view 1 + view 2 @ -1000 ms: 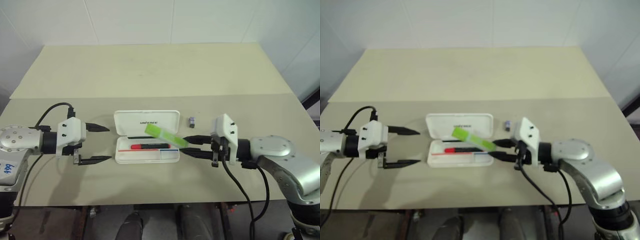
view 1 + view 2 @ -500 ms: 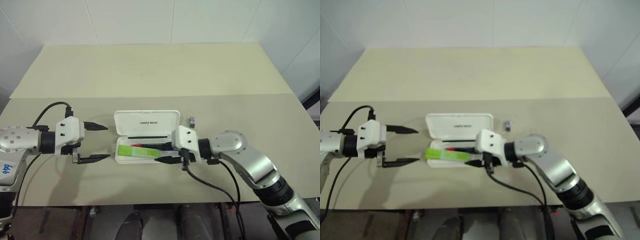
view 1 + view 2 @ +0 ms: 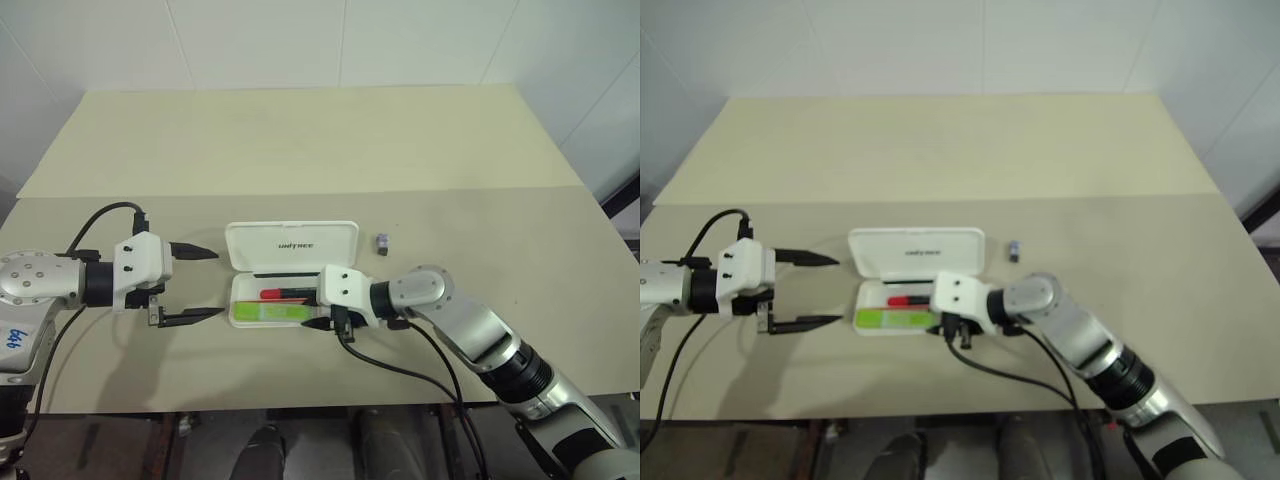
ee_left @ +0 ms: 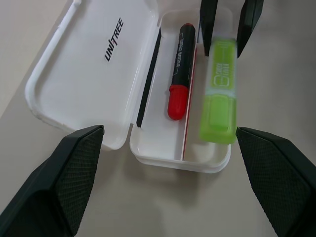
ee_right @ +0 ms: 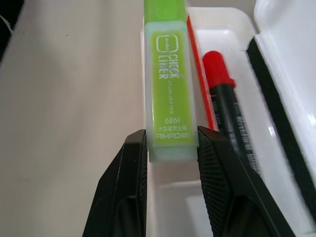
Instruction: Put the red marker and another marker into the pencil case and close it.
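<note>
The white pencil case (image 3: pixel 292 245) lies open on the table, lid folded back. The red marker (image 3: pixel 285 294) rests in its tray (image 4: pixel 163 157). My right gripper (image 3: pixel 315 312) has come in from the right and is shut on one end of the lime-green marker (image 3: pixel 275 312). That marker is held level along the tray's front side, parallel to the red marker (image 5: pixel 222 94). Whether the green marker (image 5: pixel 170 84) touches the tray bottom I cannot tell. My left gripper (image 3: pixel 218 283) stands open just left of the case, holding nothing.
A tiny grey-purple object (image 3: pixel 383 243) sits on the table just right of the lid. The beige table (image 3: pixel 320 140) stretches far behind the case, and its front edge runs close below the grippers.
My right gripper carried the green marker left and down, from tilted above the case's right end to level over the tray's front side. The left gripper stayed put.
</note>
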You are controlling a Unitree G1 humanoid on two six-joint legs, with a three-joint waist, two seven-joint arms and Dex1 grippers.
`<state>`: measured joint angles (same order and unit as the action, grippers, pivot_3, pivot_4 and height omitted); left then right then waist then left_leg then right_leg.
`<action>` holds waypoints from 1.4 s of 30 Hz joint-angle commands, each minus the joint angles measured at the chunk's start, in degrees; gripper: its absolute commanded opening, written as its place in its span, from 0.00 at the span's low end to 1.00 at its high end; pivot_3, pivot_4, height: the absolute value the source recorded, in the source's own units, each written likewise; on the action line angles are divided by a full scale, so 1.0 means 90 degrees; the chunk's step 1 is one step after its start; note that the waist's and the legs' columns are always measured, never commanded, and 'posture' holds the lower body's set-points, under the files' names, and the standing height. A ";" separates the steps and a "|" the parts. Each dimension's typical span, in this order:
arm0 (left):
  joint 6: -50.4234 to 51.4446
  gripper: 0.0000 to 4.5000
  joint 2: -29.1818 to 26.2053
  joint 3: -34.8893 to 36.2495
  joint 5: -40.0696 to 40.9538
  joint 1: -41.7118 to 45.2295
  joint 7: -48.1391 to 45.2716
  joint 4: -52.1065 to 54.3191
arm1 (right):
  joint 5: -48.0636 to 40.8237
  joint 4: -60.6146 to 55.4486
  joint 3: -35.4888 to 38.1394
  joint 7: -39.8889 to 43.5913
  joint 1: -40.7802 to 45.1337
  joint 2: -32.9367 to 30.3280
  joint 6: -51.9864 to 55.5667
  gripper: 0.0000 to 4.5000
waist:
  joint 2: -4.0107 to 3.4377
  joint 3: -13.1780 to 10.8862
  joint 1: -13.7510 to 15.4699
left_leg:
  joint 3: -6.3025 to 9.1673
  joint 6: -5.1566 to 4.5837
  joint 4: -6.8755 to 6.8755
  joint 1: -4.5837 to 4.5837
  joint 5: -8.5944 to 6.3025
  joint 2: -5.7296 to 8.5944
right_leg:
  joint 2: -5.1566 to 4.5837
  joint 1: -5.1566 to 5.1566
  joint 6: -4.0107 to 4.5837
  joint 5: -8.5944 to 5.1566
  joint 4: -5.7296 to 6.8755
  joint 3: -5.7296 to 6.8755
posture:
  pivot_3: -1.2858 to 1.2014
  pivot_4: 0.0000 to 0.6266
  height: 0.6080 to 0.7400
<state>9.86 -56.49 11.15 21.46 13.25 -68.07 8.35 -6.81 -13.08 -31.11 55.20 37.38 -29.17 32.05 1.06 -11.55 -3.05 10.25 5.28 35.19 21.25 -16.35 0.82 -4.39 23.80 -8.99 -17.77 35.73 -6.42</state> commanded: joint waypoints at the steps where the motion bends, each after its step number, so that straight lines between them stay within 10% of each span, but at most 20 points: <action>1: 0.0007 1.00 0.0031 0.0039 0.0060 0.0069 0.0064 0.0133 | 0.0168 0.0084 0.0041 0.0091 0.0108 -0.0011 -0.0221 0.24 | 0.0000 0.0000 0.0000 | 0.0000 0.0000 0.0000 0.0000 0.0000 0.0000 | 0.0000 0.0000 0.0000 0.0000 0.0001 0.0000 | 0.52 0.24 1.00; 7: 0.0016 1.00 0.0082 -0.0008 0.0054 0.0097 0.0130 0.0161 | 0.0215 0.0076 -0.0052 0.0262 0.0120 0.0075 -0.0220 0.24 | 0.0000 0.0000 0.0001 | 0.0000 0.0004 0.0005 -0.0001 0.0002 0.0000 | 0.0000 0.0000 0.0000 0.0000 0.0010 0.0000 | 0.52 0.24 1.00; 14: 0.0045 1.00 0.0091 0.0016 0.0069 0.0038 0.0186 0.0219 | 0.0351 -0.0032 -0.0063 0.0421 0.0002 0.0063 -0.0403 0.77 | 0.0000 0.0000 -0.0005 | 0.0000 0.0004 0.0004 0.0000 0.0002 0.0000 | 0.0000 0.0002 0.0000 0.0000 0.0008 0.0000 | 0.52 0.24 1.00; 31: 0.0145 1.00 0.0213 -0.0047 0.0109 0.0082 0.0259 0.0348 | -0.1026 -0.1604 0.2101 -0.0285 -0.0262 0.0005 0.1579 0.77 | 0.0000 0.0000 0.0031 | 0.0001 0.0005 0.0004 0.0002 0.0003 0.0000 | 0.0000 0.0002 0.0000 0.0000 0.0008 0.0000 | 0.52 0.24 1.00; 36: 0.0595 1.00 0.0371 0.0117 0.0354 -0.0045 0.0595 0.0699 | -0.1451 -0.2623 0.3947 -0.1454 -0.1082 -0.0139 0.3675 0.77 | 0.0000 0.0000 0.0151 | 0.0001 0.0004 0.0001 0.0003 0.0002 0.0001 | -0.0001 0.0002 0.0002 -0.0001 0.0004 0.0000 | 0.52 0.24 1.00; 42: 0.0969 1.00 0.0643 -0.0010 0.0485 -0.0173 0.0895 0.1131 | -0.0636 -0.2754 0.4160 -0.3434 -0.1736 0.0422 0.4359 0.77 | 0.0002 0.0002 0.0153 | 0.0000 0.0005 0.0003 -0.0002 0.0003 0.0001 | 0.0001 0.0003 0.0003 -0.0001 0.0014 -0.0002 | 0.52 0.24 1.00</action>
<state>18.10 -51.03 10.73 24.66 11.91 -60.81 16.65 -14.65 -36.02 6.52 28.84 21.93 -26.24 71.39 1.08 -11.53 -1.68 10.25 5.33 35.21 21.23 -16.31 0.84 -4.38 23.82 -8.96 -17.78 35.85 -6.44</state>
